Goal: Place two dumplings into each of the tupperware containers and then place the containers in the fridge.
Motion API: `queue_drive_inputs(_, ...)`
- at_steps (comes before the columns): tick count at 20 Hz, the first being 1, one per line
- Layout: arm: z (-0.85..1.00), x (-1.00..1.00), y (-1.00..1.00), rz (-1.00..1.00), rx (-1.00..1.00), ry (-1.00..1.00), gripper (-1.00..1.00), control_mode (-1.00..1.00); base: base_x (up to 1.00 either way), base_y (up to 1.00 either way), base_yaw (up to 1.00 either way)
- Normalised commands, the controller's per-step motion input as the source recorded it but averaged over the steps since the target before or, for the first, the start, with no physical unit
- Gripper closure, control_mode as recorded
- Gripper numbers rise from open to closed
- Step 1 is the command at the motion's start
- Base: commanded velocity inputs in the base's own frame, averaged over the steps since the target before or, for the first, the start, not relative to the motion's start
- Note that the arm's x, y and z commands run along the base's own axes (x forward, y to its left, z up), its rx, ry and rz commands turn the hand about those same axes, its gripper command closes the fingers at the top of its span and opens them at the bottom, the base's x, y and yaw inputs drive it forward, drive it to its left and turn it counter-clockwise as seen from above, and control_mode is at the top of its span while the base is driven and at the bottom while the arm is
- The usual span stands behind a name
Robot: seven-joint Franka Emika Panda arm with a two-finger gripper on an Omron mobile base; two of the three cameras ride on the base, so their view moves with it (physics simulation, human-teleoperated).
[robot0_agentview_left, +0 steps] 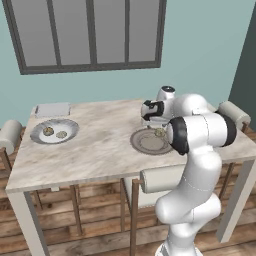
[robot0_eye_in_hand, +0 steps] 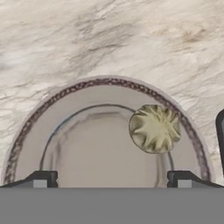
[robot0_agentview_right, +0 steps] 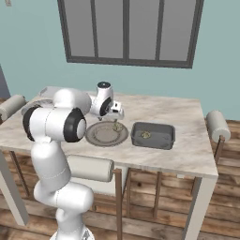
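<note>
The gripper [robot0_eye_in_hand: 112, 179] is hovering with jaws spread wide, gripping nothing — one dumpling [robot0_eye_in_hand: 155, 128] is lying roundish, pleats facing up, no clear long axis, on the brown-rimmed plate [robot0_eye_in_hand: 87, 94] below.

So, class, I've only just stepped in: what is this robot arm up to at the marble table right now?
The white arm holds its open pincer above a round brown-rimmed plate that carries one small tan-olive dumpling; nothing is gripped yet. Beside that plate, a shallow rectangular grey tupperware container already has one dumpling in it. At the far left of the marble table, a second round grey plate has two more dumplings, with the other pale container behind it, seemingly unfilled.
</note>
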Motion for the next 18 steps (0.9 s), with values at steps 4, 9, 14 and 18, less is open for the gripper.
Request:
queue_drive_inputs(4,-0.04,0.12,-0.48,0.07,0.0,0.0,-1.0,-1.0,0.0,0.0,0.0)
queue_drive_inputs(9,-0.09,0.2,-0.55,0.06,0.0,0.0,-1.0,-1.0,0.0,0.0,0.0)
queue_drive_inputs(14,-0.22,0.05,-0.02,0.0,0.0,0.0,-1.0,-1.0,0.0,0.0,0.0)
queue_drive_inputs(18,-0.13,0.03,0.04,0.0,0.0,0.0,-1.0,-1.0,0.0,0.0,0.0)
